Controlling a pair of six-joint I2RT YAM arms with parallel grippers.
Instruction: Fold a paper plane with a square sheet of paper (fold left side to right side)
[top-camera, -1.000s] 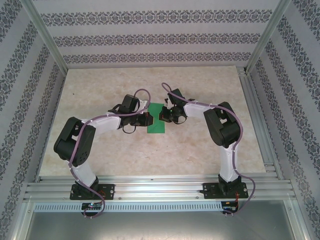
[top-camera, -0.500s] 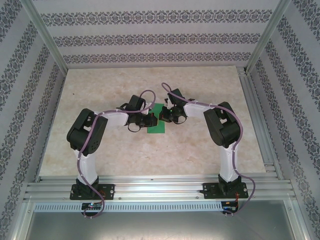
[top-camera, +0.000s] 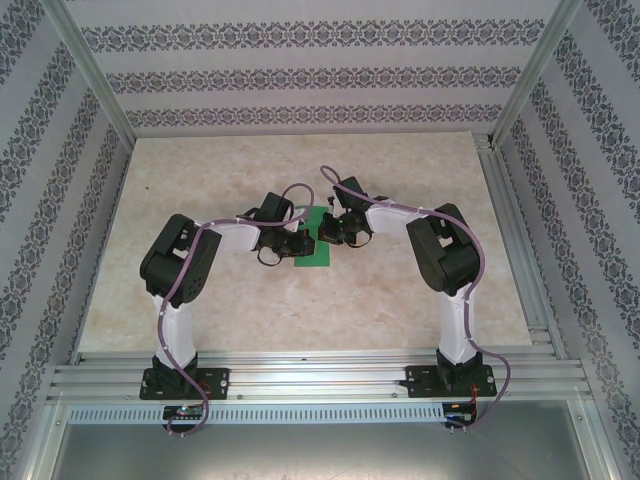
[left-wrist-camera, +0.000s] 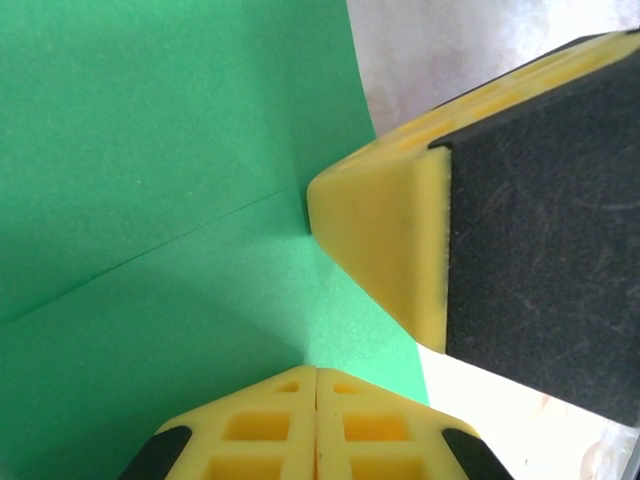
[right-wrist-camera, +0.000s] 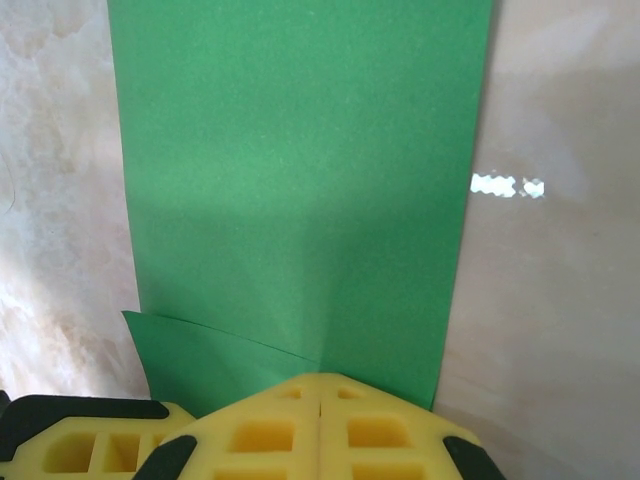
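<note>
Your closed left hand (left-wrist-camera: 317, 425) has slid farther onto the folded green paper (top-camera: 319, 257) on the tabletop (top-camera: 400, 310), meeting your closed right hand (right-wrist-camera: 320, 425) resting there.

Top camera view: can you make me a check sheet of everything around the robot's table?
Surface: beige marble-look table top, flat.
Job's things: bright green sheet of paper, a narrow rectangle with a crease line, lying mid-table; not a plane shape yet.
Clutter: nothing seen.
Grippers: left gripper shut, tip on the paper; right gripper shut, tip on the paper, about midway along its length.
Cables: purple cables run along both arms, looping by the wrists.
Surroundings: patterned wallpaper walls; silver metal frame rails at the near edge.
</note>
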